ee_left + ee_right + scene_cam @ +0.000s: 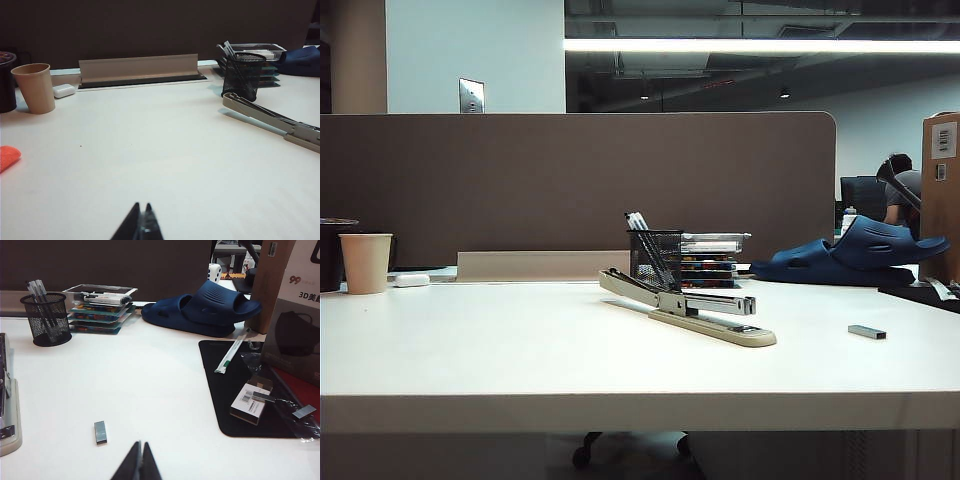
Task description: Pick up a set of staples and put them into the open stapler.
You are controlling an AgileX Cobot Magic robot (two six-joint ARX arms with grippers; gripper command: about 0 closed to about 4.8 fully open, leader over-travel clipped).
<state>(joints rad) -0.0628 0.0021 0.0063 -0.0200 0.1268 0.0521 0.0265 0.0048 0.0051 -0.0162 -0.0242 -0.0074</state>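
Both arms wait at the bench's near edge, the left gripper and right gripper closed and empty. The staples lie just beyond the right gripper, untouched. Farther in sits the stapler, open. Nothing begun: the right must open and descend.

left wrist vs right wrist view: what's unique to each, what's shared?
Left wrist only: the paper cup, the small white oblong object, an orange thing at the frame edge, and the shut left gripper.
Right wrist only: the set of staples, the blue slipper, the black mat, and the shut right gripper.
Both: the stapler, the mesh pen cup, the white table.
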